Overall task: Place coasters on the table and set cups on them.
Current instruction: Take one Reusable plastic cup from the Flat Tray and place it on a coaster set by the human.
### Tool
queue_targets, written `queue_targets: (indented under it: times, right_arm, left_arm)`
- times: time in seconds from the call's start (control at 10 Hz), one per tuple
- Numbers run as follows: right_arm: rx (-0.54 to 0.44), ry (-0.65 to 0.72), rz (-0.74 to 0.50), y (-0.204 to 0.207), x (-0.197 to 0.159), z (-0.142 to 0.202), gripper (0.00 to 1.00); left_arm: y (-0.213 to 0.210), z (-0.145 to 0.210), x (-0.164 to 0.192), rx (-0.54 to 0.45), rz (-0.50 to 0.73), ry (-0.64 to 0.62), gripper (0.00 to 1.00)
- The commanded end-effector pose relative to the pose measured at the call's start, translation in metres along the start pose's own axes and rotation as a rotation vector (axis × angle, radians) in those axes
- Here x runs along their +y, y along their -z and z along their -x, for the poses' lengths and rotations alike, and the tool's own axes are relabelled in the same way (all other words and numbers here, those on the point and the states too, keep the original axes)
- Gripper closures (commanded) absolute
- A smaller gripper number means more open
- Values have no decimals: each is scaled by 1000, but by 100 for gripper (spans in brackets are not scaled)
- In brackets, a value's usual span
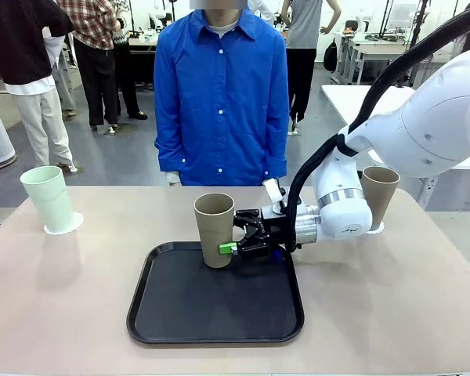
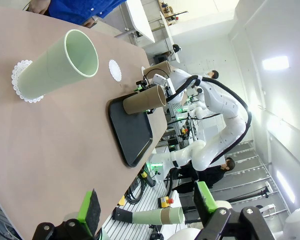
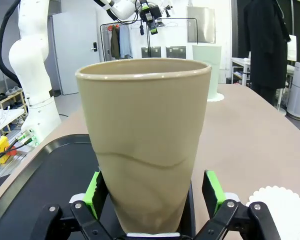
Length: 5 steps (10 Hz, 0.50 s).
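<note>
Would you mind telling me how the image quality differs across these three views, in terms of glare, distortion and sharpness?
Front view: even light, sharp, soft shadows under the black tray. Left wrist view: rolled sideways, bright glare from ceiling lights at right, the mint green cup stretched by the wide lens. Right wrist view: the taupe cup looms large and sharp between the right hand's green pads, with little glare.

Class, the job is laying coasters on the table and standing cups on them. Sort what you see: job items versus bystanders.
Job: mint cup, two brown cups, free coaster, table, right gripper.

Bystanders: black tray, person in blue shirt.
</note>
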State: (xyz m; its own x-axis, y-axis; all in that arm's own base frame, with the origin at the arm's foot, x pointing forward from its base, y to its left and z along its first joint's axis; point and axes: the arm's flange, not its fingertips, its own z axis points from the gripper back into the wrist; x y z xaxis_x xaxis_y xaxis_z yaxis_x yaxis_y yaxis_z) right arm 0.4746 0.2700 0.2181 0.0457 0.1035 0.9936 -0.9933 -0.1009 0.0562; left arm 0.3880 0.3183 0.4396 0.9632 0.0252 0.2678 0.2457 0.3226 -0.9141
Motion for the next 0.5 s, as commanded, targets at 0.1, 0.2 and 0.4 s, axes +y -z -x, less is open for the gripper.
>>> queue_targets:
  times: [0.1,0.2,0.4]
  right_arm:
    - [21,-5,-15,12,-5,1,0]
    - [29,-30,-39,14,-4,0,0]
    - [55,-88,-92,14,-1,1,59]
  left_arm:
    - [-2,1,-2,3,4,7,0]
    - [-2,1,-2,3,4,7,0]
    - [-2,1,-2,3,4,7,0]
